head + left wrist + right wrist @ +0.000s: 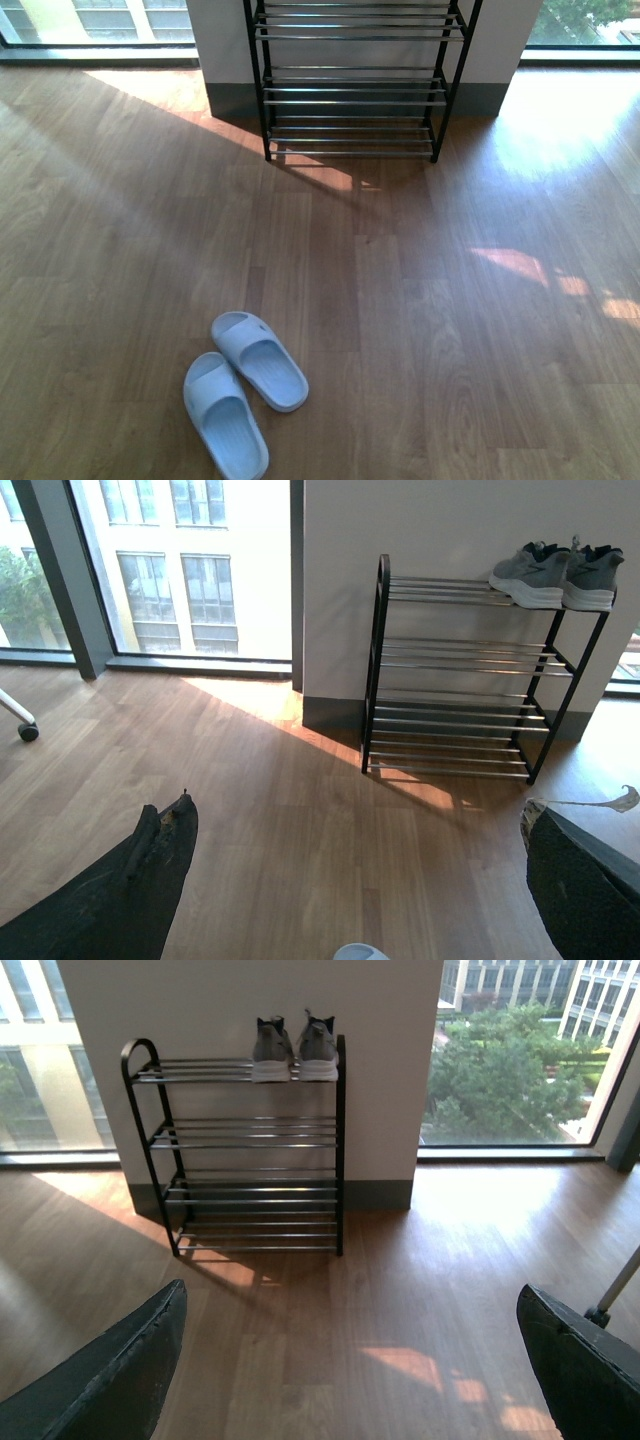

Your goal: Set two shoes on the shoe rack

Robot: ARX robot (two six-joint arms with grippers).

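The pair of pale blue open-toe slides [258, 358] is down on the brown wood plank floor [450, 330], close to the front camera and left of centre. They lie side by side and look like they're touching, and the nearer one runs right to the picture's edge. The left wrist view only catches a tiny pale sliver of one [360, 952], so no help there.

The grey knit sneakers with white soles [295, 1050] are parked together on the top tier of the tall black metal shoe rack with chrome rails [250, 1150], at one end of it. In the front view the rack [355, 90] is chopped off at the top, so that tier and the sneakers don't show. The rack stands against the white wall [250, 1000] between big windows, well apart from the slides.

The left gripper [357, 810] is spread wide with just floor between its dark fingers [130, 890]. The right gripper [352, 1295] is the same, splayed and gripping nothing. Both only show as fingers cut off at the picture edges.
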